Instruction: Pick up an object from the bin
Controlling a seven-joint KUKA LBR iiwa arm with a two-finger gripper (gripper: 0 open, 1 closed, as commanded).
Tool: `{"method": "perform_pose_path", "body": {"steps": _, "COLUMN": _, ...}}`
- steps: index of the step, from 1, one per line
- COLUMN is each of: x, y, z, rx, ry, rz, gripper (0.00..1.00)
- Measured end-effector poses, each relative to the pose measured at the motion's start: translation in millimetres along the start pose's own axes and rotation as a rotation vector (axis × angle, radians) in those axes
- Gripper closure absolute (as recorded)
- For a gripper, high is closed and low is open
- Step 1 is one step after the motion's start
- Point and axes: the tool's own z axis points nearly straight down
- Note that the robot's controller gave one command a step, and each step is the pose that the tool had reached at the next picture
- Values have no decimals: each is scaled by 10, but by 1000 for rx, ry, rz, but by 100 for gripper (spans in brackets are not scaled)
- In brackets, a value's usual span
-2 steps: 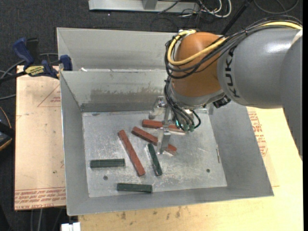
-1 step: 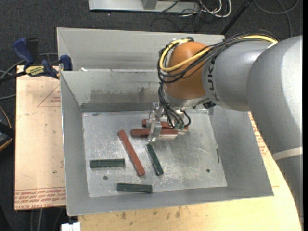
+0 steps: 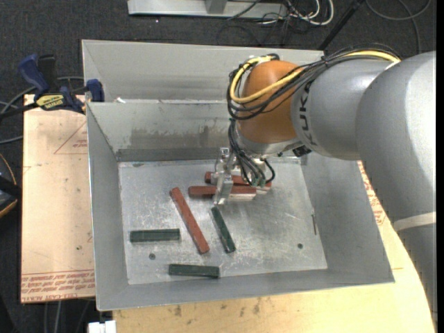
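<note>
Reaching in from the right side, the big grey metal arm (image 3: 361,109) is bending down into the grey metal bin (image 3: 104,186). A smooth, rounded orange cover (image 3: 267,106) is sitting on its wrist, and yellow and black cables (image 3: 239,82) are looping around this cover.

The gripper (image 3: 223,186) is standing low over the middle of the bin floor, right on a short reddish-brown flat bar (image 3: 201,192). This bar is looking like wood or plastic, with straight edges and a matt surface. Its long axis is running left to right, almost level, and its left end is sticking out to the left of the gripper. A second reddish-brown piece (image 3: 210,178) is lying just behind it, in nearly the same direction. Whether the gripper is open or closed on the bar, I cannot tell.

A longer reddish-brown stick (image 3: 189,220) is lying in front and to the left of the gripper, slanting towards the front. A dark green flat bar (image 3: 223,229) is lying just in front of the gripper, slanting the same way. Two more dark green bars are resting apart from the gripper, both almost level: one far to the front left (image 3: 154,236), the other near the front wall (image 3: 193,271).

The bin floor is showing dull, scratched metal, and its walls are sloping outwards. Around the bin, a dark rough floor (image 3: 41,19) is carrying loose cables (image 3: 312,5).
</note>
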Motion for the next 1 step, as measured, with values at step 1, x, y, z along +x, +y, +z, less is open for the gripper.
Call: {"method": "perform_pose_path", "body": {"steps": 1, "x": -41, "y": 110, "z": -1197, "rx": 8, "ry": 30, "rz": -2, "gripper": 100}}
